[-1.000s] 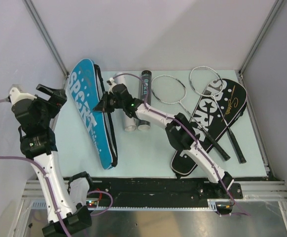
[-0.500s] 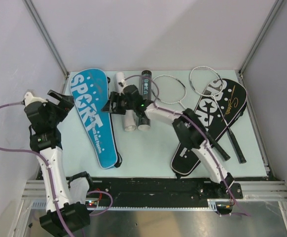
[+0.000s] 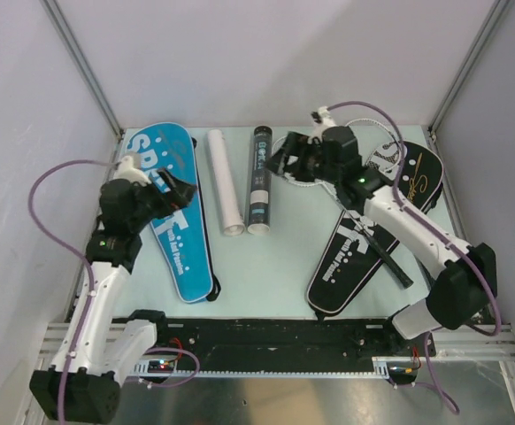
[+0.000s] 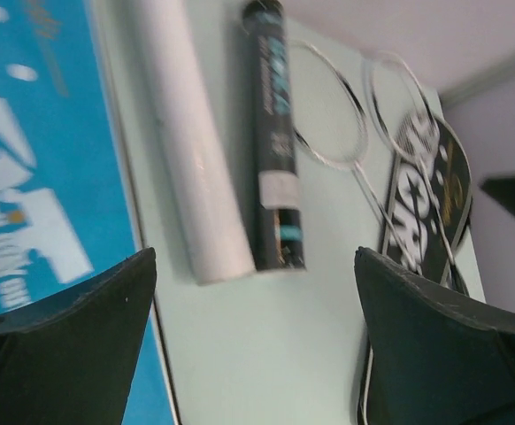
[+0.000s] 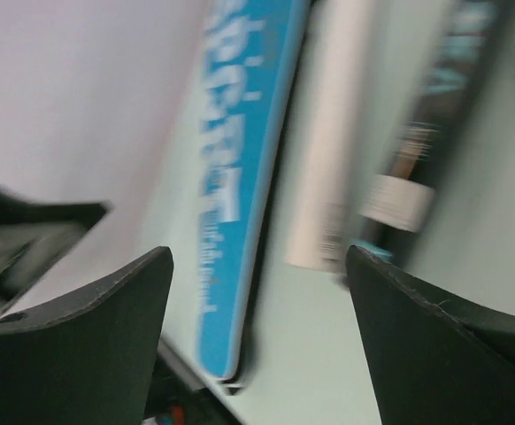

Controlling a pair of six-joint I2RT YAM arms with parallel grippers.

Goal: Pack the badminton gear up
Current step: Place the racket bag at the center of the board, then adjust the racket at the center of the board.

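Note:
A blue "SPORT" cover (image 3: 180, 248) lies flat at the left, and my left gripper (image 3: 176, 189) hovers open over its upper half, holding nothing. A white tube (image 3: 224, 181) and a black tube (image 3: 259, 177) lie side by side in the middle. My right gripper (image 3: 277, 165) stands open just right of the black tube, above one silver racket head (image 3: 315, 181). A second racket head (image 3: 364, 137) rests on the black cover (image 3: 364, 239). The left wrist view shows the blue cover (image 4: 27, 177), white tube (image 4: 191, 159), black tube (image 4: 275, 150) and my open left gripper (image 4: 256, 336). My right gripper (image 5: 257, 328) is empty.
Both racket shafts cross the black cover, their dark handles (image 3: 388, 264) pointing to the near right. Grey walls close in the table on the left, back and right. A black rail (image 3: 284, 336) runs along the near edge by the arm bases.
My right gripper opened, let go of the blue cover's edge and swung right to the rackets. The blue cover settled flat. My left gripper moved right, over the cover.

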